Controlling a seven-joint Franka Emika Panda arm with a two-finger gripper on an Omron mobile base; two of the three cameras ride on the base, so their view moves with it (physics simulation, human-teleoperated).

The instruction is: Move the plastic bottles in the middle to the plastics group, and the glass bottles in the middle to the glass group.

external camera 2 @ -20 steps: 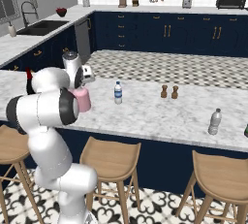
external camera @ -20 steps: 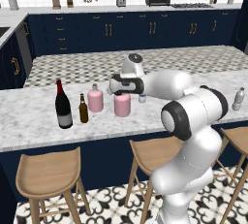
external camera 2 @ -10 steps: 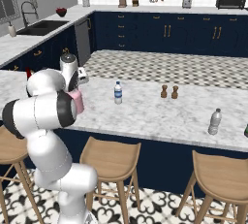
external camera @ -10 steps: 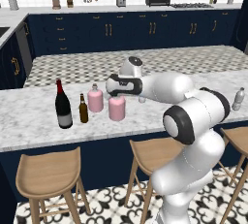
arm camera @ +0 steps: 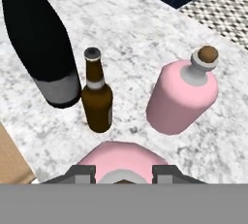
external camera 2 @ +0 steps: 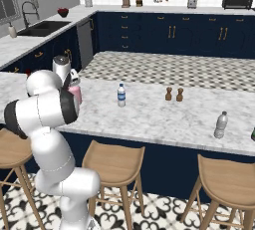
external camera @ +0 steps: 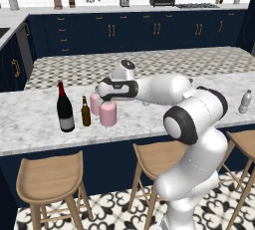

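Marble table (external camera: 149,119) carries a tall black wine bottle (external camera: 64,108) and small brown beer bottle (external camera: 85,112); the hand (arm camera: 123,173), clenched around one squat pink glass bottle (arm camera: 122,157), hangs beside them, likely to group glass.

No text, brand or number can be read. The wine bottle (external camera: 64,110) has a plain grey label, and the water bottle (external camera 2: 121,95) has a blue label without readable letters.

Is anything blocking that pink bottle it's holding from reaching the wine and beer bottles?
Nothing visible. The held pink bottle hangs just short of the beer bottle and wine bottle, with bare counter between. The other pink bottle stands off to the side.
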